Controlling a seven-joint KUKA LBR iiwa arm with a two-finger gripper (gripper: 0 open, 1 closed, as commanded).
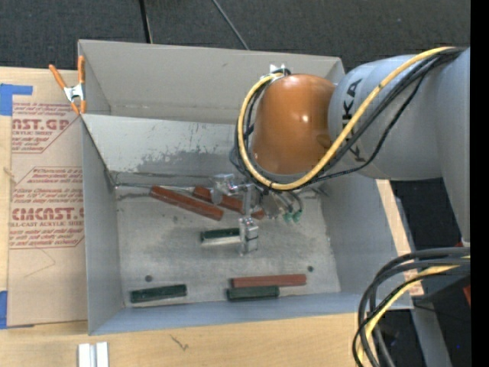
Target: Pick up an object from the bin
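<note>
In the middle of the bin (98, 228): the claw (248, 237) is hovering at the right end of a dark green bar (220, 236) (contact unclear).
Grip: cannot tell whether released or clenched.
Writing: the arm (416, 128) is showing part of "KUKA".

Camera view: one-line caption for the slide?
KUKA arm's hand low in the grey bin, at one end of a dark green bar mid-floor; red-brown bars lie close by.
</note>
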